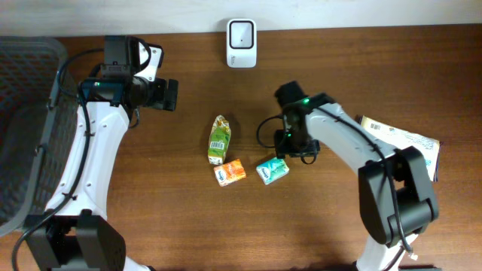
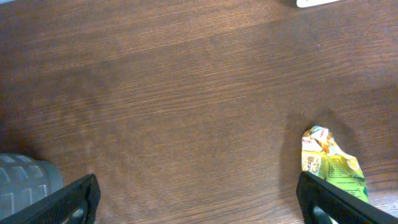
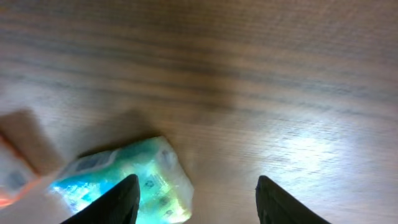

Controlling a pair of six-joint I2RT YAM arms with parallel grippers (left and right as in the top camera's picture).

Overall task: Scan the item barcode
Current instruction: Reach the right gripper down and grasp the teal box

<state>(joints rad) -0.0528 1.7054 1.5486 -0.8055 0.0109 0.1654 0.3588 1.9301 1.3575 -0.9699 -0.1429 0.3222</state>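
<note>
The right gripper hangs close over the table, its fingers parted and clasping nothing; the teal pack lies flat under one finger and reaches partway into the gap; seen from overhead it sits just beside an orange pack, with a green bag near; the scanner stands well apart at the far edge; the left gripper is spread wide and empty over bare wood.
</note>
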